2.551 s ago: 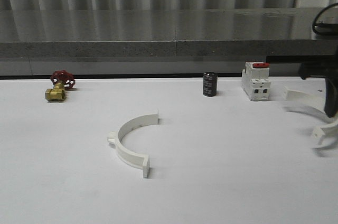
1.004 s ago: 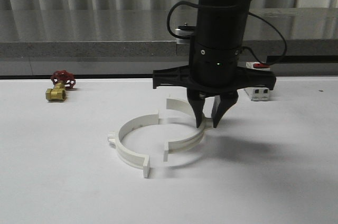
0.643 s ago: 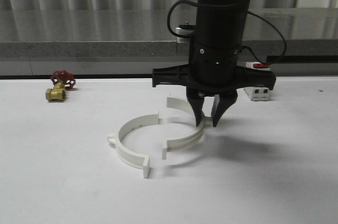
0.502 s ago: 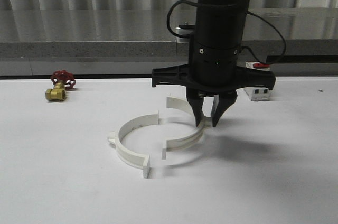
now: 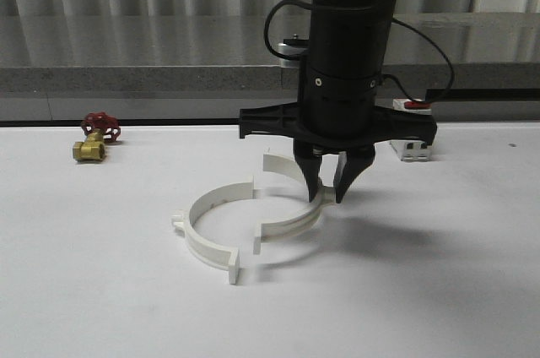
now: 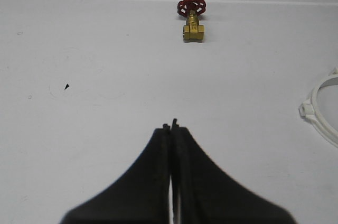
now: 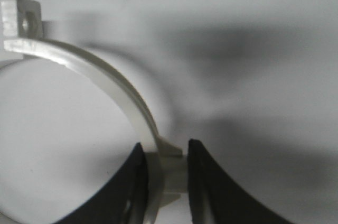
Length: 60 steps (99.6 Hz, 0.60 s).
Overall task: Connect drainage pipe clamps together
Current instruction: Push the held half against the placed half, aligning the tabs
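Two white half-ring drainage pipe clamps are on the white table. The left clamp lies flat, its open side to the right; its tab edge also appears in the left wrist view. My right gripper is shut on the side tab of the right clamp, whose open side faces left; its ends sit just right of the left clamp's ends, apart from them. The right wrist view shows that clamp's band running between the fingers. My left gripper is shut on nothing over bare table.
A brass valve with a red handwheel sits at the back left, also seen as the valve in the left wrist view. A white circuit breaker with a red switch stands behind my right arm. A grey ledge runs along the back.
My right arm came in from the far right carrying its clamp to the centre. Over the last second it shifted the clamp slightly left, closer to the lying clamp.
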Each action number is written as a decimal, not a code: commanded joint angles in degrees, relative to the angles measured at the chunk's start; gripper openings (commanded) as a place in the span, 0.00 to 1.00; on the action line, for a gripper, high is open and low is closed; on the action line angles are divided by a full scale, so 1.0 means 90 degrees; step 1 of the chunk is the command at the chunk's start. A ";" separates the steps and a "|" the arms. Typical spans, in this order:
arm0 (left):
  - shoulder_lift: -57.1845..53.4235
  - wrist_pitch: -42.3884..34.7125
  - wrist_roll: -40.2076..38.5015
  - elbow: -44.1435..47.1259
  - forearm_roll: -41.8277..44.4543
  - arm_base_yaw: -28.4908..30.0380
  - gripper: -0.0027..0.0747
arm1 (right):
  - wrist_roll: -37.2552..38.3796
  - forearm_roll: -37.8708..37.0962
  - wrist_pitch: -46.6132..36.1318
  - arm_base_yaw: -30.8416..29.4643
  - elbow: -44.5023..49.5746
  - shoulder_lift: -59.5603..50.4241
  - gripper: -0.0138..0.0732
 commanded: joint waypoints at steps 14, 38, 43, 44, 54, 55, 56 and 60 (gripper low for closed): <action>0.0012 -0.0445 -0.0016 -0.0152 -0.0049 -0.0043 0.01 | 0.0041 -0.0142 -0.0205 0.0009 -0.0208 -0.0340 0.29; 0.0012 -0.0445 -0.0016 -0.0152 -0.0049 -0.0043 0.01 | 0.0093 -0.0142 -0.0170 0.0017 -0.0208 -0.0340 0.29; 0.0012 -0.0445 -0.0016 -0.0152 -0.0049 -0.0043 0.01 | 0.0094 -0.0142 -0.0170 0.0017 -0.0208 -0.0333 0.29; 0.0012 -0.0445 -0.0016 -0.0152 -0.0049 -0.0043 0.01 | 0.0094 -0.0142 -0.0170 0.0017 -0.0208 -0.0324 0.29; 0.0012 -0.0445 -0.0016 -0.0152 -0.0049 -0.0043 0.01 | 0.0099 -0.0142 -0.0156 0.0022 -0.0208 -0.0215 0.29; 0.0012 -0.0445 -0.0016 -0.0152 -0.0049 -0.0043 0.01 | 0.0099 -0.0142 -0.0156 0.0022 -0.0208 -0.0207 0.29; 0.0012 -0.0445 -0.0016 -0.0152 -0.0049 -0.0043 0.01 | 0.0099 -0.0142 -0.0146 0.0030 -0.0208 -0.0178 0.29; 0.0012 -0.0445 -0.0016 -0.0152 -0.0049 -0.0043 0.01 | 0.0099 -0.0142 -0.0123 0.0048 -0.0222 -0.0119 0.29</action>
